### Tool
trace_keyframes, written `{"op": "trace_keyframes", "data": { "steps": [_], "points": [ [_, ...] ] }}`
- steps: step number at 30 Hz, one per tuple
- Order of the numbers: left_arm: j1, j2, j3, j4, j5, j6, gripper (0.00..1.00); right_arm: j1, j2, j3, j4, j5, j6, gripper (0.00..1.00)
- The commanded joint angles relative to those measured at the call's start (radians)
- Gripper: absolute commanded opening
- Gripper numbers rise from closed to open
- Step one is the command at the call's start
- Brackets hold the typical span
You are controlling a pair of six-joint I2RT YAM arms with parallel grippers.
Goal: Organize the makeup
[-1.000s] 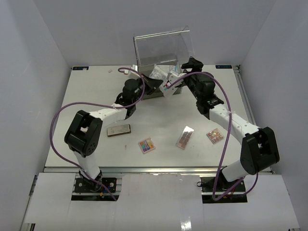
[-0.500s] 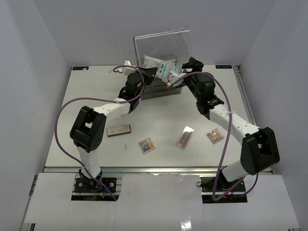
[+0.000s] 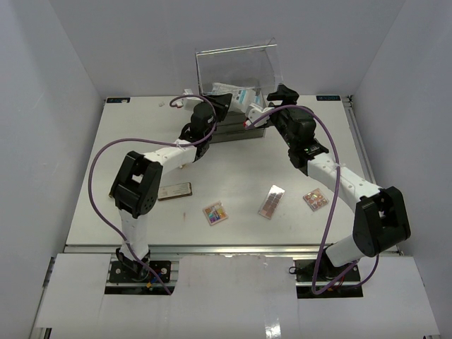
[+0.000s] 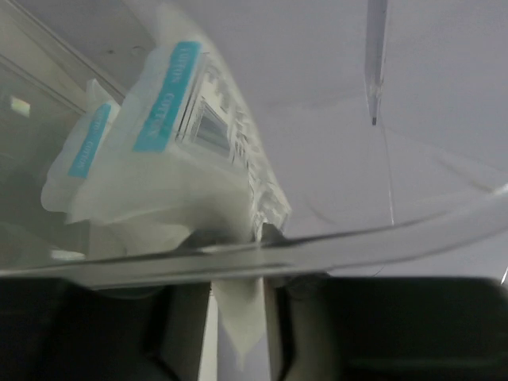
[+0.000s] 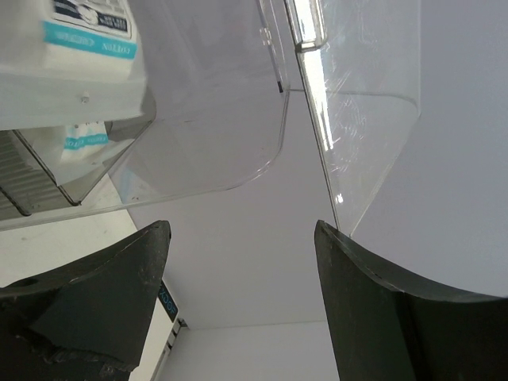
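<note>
My left gripper [image 3: 223,106] is opening to let go of the white-blue packet [image 3: 238,94] at the open front of the clear drawer box [image 3: 236,65]. In the left wrist view the packet [image 4: 171,151] with its teal label stands above my gripper [image 4: 236,254], with a clear plastic edge across the front. My right gripper [image 3: 263,113] is open and empty beside the box. Its wrist view shows the gripper [image 5: 238,278] below the clear wall [image 5: 357,119] and the packet [image 5: 79,48]. The bronze compact [image 3: 174,191] and three eyeshadow palettes [image 3: 215,213] [image 3: 271,201] [image 3: 316,199] lie on the table.
A low grey drawer tray [image 3: 233,132] sits at the foot of the clear box, between both grippers. White walls close in the table on three sides. Purple cables hang along both arms.
My left gripper has carried the packet back, from in front of the box to its opening. The right arm has stayed put.
</note>
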Motion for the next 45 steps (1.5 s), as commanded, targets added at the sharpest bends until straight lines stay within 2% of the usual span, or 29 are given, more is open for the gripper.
{"op": "trace_keyframes", "data": {
  "steps": [1, 6, 13, 30, 35, 38, 41, 43, 45],
  "points": [
    [-0.004, -0.024, 0.02, -0.01, 0.008, -0.015, 0.49, -0.005, -0.042, -0.001, 0.084, 0.003, 0.007, 0.8],
    [-0.007, -0.035, -0.006, 0.007, 0.036, -0.033, 0.56, -0.007, -0.043, -0.004, 0.082, 0.005, 0.009, 0.8],
    [-0.022, -0.093, -0.075, 0.048, 0.065, -0.032, 0.55, -0.006, -0.049, -0.009, 0.081, 0.005, 0.009, 0.8],
    [-0.064, -0.364, -0.45, 0.121, 0.141, 0.057, 0.55, -0.005, -0.076, -0.036, 0.056, 0.002, 0.009, 0.8],
    [-0.061, -0.595, -0.725, 0.074, 0.111, 0.144, 0.55, 0.001, -0.157, -0.128, -0.07, -0.037, 0.016, 0.8],
    [-0.051, -0.793, -0.86, 0.007, 0.081, 0.21, 0.58, 0.001, -0.223, -0.196, -0.273, -0.12, 0.037, 0.8],
    [-0.047, -0.939, -0.891, -0.073, 0.082, 0.331, 0.65, 0.004, -0.265, -0.283, -0.425, -0.174, 0.059, 0.8],
    [-0.041, -0.983, -0.869, -0.115, 0.122, 0.424, 0.69, 0.004, -0.284, -0.335, -0.462, -0.193, 0.117, 0.8],
    [-0.036, -0.98, -0.85, -0.143, 0.186, 0.487, 0.79, -0.001, -0.309, -0.348, -0.495, -0.218, 0.188, 0.8]
  ]
}}
